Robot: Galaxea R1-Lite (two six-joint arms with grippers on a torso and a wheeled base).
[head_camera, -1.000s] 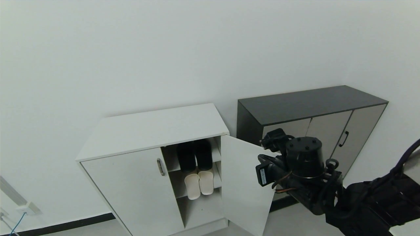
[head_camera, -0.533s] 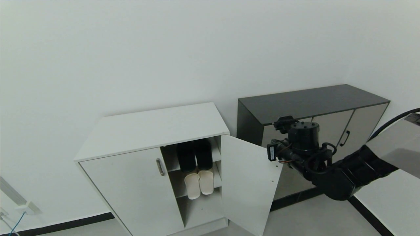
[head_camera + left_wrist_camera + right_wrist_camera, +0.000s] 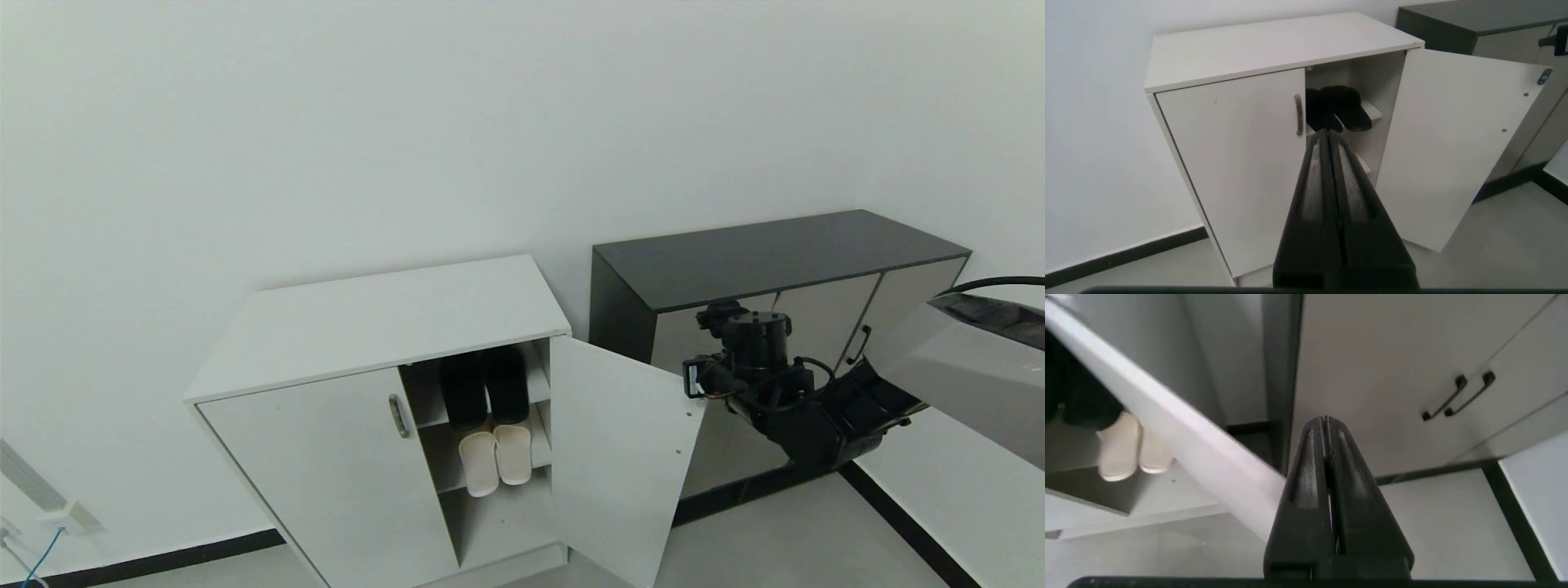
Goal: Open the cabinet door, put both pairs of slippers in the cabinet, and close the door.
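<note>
The white cabinet (image 3: 384, 318) stands against the wall with its right door (image 3: 620, 441) swung open and its left door (image 3: 326, 474) closed. Black slippers (image 3: 484, 384) lie on the upper shelf and white slippers (image 3: 494, 457) on the shelf below. My right wrist (image 3: 755, 359) is just beyond the open door's free edge, on its outer side. My right gripper (image 3: 1327, 425) is shut and empty, its tip close to the door's edge (image 3: 1192, 441). My left gripper (image 3: 1328, 139) is shut and empty, well in front of the cabinet (image 3: 1274, 49).
A dark cabinet (image 3: 775, 253) with grey doors and black handles (image 3: 1462, 392) stands right beside the white one, just behind the open door. A wall socket with a blue cable (image 3: 69, 516) sits low at the left. Bare floor lies in front.
My right arm has drawn away from the head camera, back and to the right, to the outer side of the open door. The door and slippers stand as before.
</note>
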